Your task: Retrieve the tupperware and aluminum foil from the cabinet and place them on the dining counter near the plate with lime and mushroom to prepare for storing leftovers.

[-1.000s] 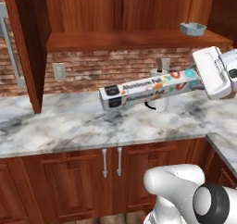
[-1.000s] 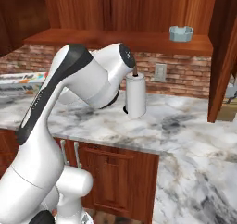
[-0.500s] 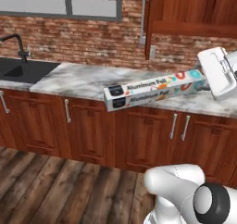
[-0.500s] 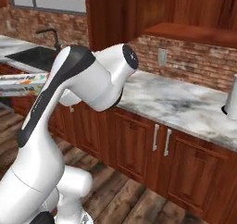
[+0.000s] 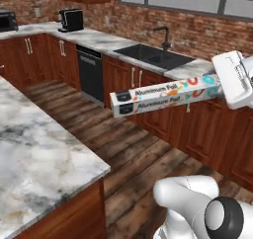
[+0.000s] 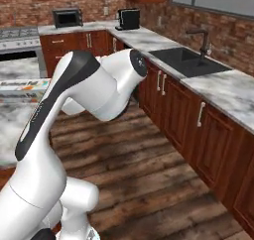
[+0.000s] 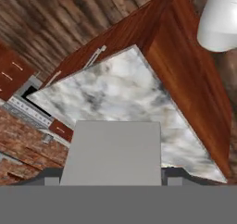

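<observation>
Fingers (image 7: 172,174) clamp the aluminum foil box (image 5: 165,95) at its end

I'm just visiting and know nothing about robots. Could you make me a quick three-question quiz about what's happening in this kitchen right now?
1. True or false: the gripper holds the aluminum foil box off the floor.
2. What is set into the counter under the faucet?
3. The coffee machine is: A) black B) red C) white

Key: 1 true; 2 a dark sink; 3 A
</observation>
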